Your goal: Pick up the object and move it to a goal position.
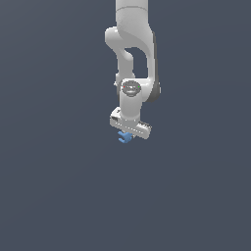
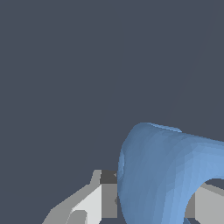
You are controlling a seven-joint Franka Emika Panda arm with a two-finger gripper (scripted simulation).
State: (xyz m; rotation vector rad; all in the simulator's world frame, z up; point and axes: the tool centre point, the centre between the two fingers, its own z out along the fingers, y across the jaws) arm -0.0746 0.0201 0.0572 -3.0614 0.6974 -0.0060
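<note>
The object (image 1: 123,138), a tiny blue pronged piece, is hanging just beneath the white claw (image 1: 126,135), which is gripping it between its fingers; it is looking light, rigid and awkwardly curved, likeliest to slip

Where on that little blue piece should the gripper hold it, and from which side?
Hold the blue piece by its thick curved body, coming from above as the gripper sits now. The wrist view shows that broad rounded part between the fingers; the small prongs look too thin to pinch safely.
</note>
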